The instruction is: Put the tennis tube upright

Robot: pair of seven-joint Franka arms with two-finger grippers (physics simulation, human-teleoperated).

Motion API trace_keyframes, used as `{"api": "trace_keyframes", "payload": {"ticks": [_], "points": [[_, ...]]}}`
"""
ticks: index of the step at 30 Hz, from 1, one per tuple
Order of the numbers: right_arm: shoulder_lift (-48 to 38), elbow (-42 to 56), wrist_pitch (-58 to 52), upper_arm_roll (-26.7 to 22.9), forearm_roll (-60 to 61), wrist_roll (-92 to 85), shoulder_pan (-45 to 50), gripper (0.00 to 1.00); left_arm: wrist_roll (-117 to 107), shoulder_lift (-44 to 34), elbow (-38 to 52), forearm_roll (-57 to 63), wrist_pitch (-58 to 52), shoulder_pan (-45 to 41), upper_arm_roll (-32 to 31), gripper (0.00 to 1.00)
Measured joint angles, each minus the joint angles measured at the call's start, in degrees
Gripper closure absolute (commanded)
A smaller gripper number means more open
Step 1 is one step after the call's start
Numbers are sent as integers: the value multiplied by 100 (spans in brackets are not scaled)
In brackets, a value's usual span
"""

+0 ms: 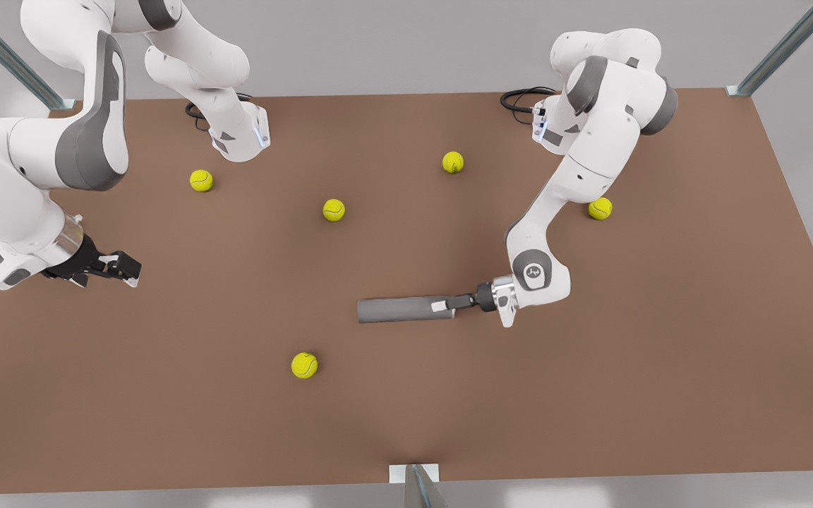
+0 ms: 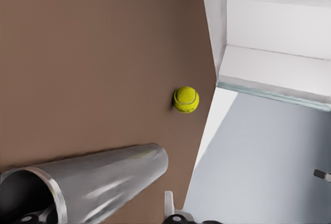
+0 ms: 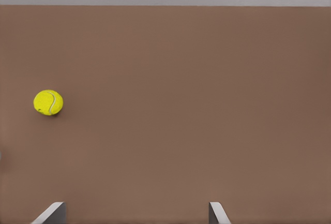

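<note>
Tennis tube: plain grey metallic cylinder with a paler rim at its open end, lying on its side on the brown desk, near the middle and somewhat toward the front edge; the left wrist view shows the open mouth close to the camera.

Left gripper: black two-finger gripper at the tube's end on the front view's right, level with the desk; one finger lies against the rim; whether the fingers clamp it cannot be told.

Right gripper: black gripper above the desk's edge on the front view's left, well apart from the tube; its two fingertips stand spread wide, with nothing between them. This arm waits.

Tennis balls: five small yellow-green balls scattered on the desk; one toward the front edge, near the tube's closed end; one mid-desk; two toward the back edge; one partly behind the left arm.
</note>
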Motion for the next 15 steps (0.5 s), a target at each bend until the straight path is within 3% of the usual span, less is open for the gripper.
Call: {"api": "trace_keyframes", "payload": {"ticks": [2, 4, 6, 9, 15], "points": [[0, 3, 0, 0, 1, 0, 0, 0, -17, -10, 18, -64, -45, 18, 0, 28], [0, 3, 0, 8, 9, 0, 0, 0, -35, -10, 105, -131, -46, 18, 0, 34], [0, 2, 0, 0, 0, 0, -3, 0, -35, -10, 124, -193, -46, 18, -8, 48], [0, -2, 0, 3, 8, 0, 1, 0, -13, -10, 124, -241, -46, 18, 0, 77], [28, 0, 0, 9, 14, 0, 3, 0, -31, -45, 124, -317, -55, 18, -18, 79]]}}
